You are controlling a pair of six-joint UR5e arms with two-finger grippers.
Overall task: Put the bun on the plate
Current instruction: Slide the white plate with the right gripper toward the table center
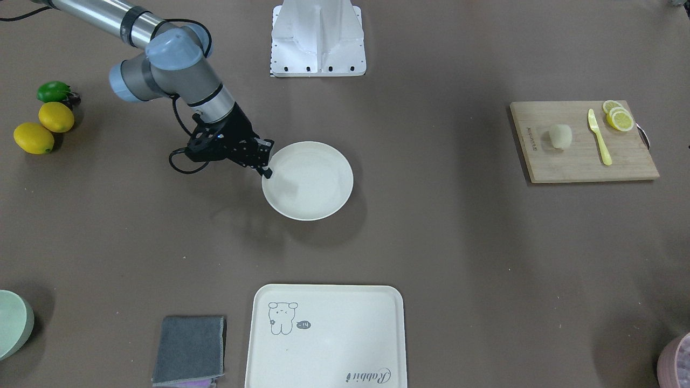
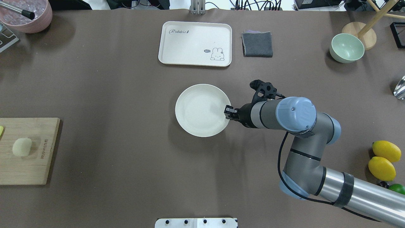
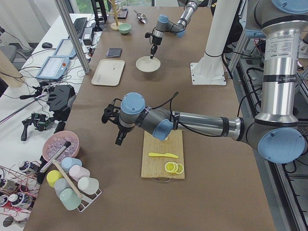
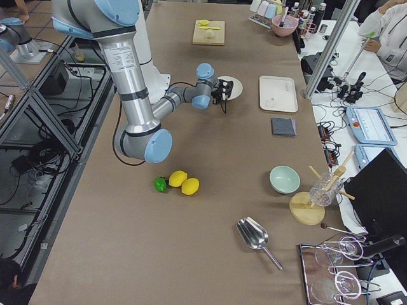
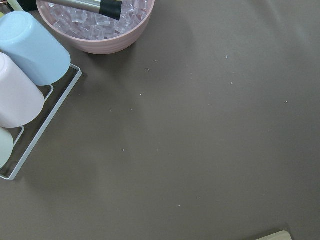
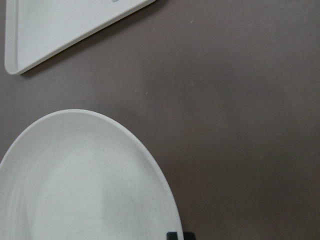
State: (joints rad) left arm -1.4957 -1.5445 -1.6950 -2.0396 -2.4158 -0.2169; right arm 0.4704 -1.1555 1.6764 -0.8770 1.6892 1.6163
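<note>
The bun (image 1: 560,136) (image 2: 21,147), a small pale lump, lies on a wooden cutting board (image 1: 566,161) at the table's end, on the robot's left. The round cream plate (image 2: 199,109) (image 1: 310,180) is held above mid-table. My right gripper (image 2: 228,112) (image 1: 265,171) is at the plate's rim, on the robot's right, shut on it; the right wrist view shows two fingertips (image 6: 175,235) at the rim. My left gripper (image 3: 119,140) shows only in the exterior left view, hovering over the table beside the board, and I cannot tell whether it is open or shut.
A cream tray (image 2: 194,44) and a grey cloth (image 2: 257,44) lie beyond the plate. A green bowl (image 2: 346,48) and lemons (image 2: 384,158) sit on the robot's right. A yellow knife (image 1: 599,136) and lemon slices (image 1: 619,117) share the board. A pink bowl (image 5: 95,25) stands near the left wrist.
</note>
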